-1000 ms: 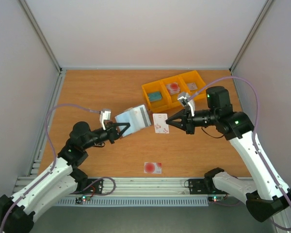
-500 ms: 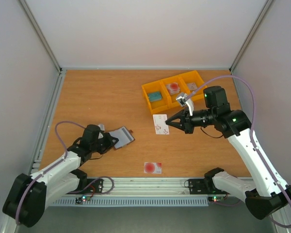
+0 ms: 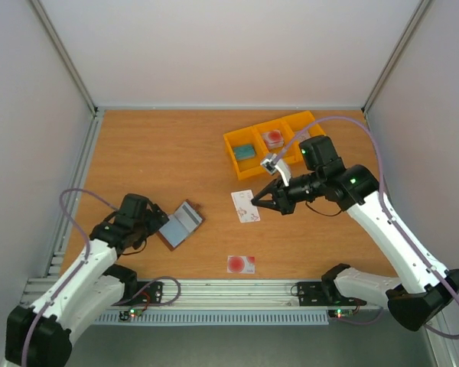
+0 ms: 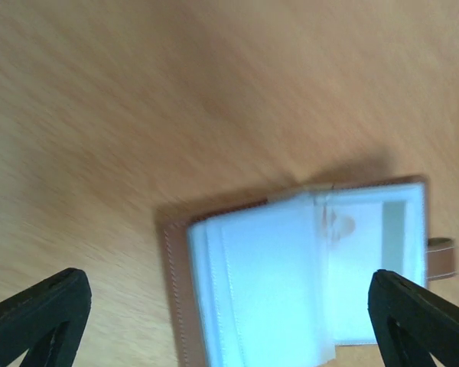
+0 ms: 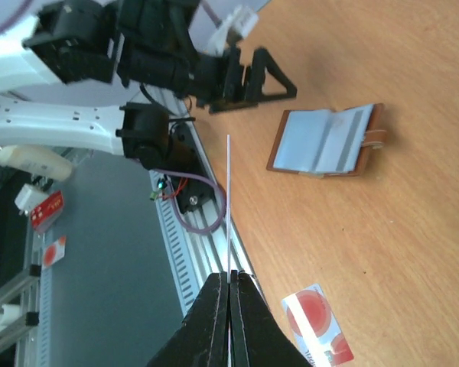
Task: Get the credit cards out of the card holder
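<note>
The brown card holder (image 3: 181,223) lies open on the table, grey-blue lining up, with its snap tab to one side. My left gripper (image 3: 154,225) stands open just left of it, and in the left wrist view the card holder (image 4: 306,275) lies below the wide-apart fingertips (image 4: 42,310), free of them. My right gripper (image 3: 258,200) is shut on a whitish credit card (image 3: 245,206), held above the table's middle. That card shows edge-on (image 5: 228,199) in the right wrist view, pinched in the right gripper (image 5: 229,287). Another credit card (image 3: 241,264) with a red spot lies flat near the front edge.
A yellow three-part bin (image 3: 233,140) with small items stands at the back right, behind my right arm. The aluminium rail (image 3: 237,290) runs along the table's near edge. Walls close in the left, right and back sides.
My left gripper came down and back to the left with the card holder, then opened and left it on the table. My right gripper shifted left and nearer with its card.
</note>
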`<state>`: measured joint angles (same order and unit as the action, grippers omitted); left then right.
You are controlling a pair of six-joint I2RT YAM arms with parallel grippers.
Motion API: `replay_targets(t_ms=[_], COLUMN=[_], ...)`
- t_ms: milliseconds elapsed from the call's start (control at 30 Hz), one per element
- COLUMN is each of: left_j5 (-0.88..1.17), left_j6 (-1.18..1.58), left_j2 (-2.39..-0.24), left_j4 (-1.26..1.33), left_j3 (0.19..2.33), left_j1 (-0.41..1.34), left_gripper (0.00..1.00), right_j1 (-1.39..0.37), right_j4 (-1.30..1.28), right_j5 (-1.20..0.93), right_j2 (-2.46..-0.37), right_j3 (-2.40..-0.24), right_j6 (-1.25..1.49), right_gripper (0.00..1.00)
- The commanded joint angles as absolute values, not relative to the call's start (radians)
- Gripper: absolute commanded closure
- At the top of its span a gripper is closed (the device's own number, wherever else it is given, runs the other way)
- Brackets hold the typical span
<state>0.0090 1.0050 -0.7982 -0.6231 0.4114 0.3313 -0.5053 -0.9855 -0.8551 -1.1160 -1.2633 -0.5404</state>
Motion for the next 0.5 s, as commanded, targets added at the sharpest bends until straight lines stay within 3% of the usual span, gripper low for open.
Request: replay_targets(t_ms=[0, 67, 133, 233, 300, 367, 467], left_j5=[-0.178, -0.176, 0.059, 0.783, 1.198, 1.314, 1.289], left_j6=[0.846, 0.688, 0.449, 0.072, -0.109, -0.177, -0.337], left_j2=[-0.712, -0.664, -0.601, -0.498, -0.5, -0.596, -0.713], left_j4=[-0.83, -0.723, -0.497, -0.195, -0.223, -0.376, -0.647], left_j3=[0.564, 0.604, 0.623, 0.58, 0.604, 0.664, 0.749], left_j1=[0.283, 0.277, 0.278, 0.277, 0.28, 0.298, 0.346], left_gripper=[0.01, 0.01, 0.01, 0.03, 0.07, 0.15, 0.21], right_j1=[-0.593, -0.658, -0.73, -0.835, -0.896, -0.954, -1.037], right_j4=[-1.069, -1.128, -1.19, -1.233, -1.257, -1.296, -1.339], right_j5=[-0.764, -0.68, -0.609, -0.557, -0.515, -0.471, -0.407], right_j2=[-1.163, -1.207, -1.255, -1.304, -1.346, -1.394, -1.466], right_j3=[-1.352, -1.4, -1.455, -1.518, -1.564, -1.628, -1.702], right_j6=[-0.588, -0.617, -0.653, -0.694, -0.713, -0.731, -0.753], right_gripper=[0.99, 0.99, 0.99, 0.99, 0.99, 0.99, 0.99])
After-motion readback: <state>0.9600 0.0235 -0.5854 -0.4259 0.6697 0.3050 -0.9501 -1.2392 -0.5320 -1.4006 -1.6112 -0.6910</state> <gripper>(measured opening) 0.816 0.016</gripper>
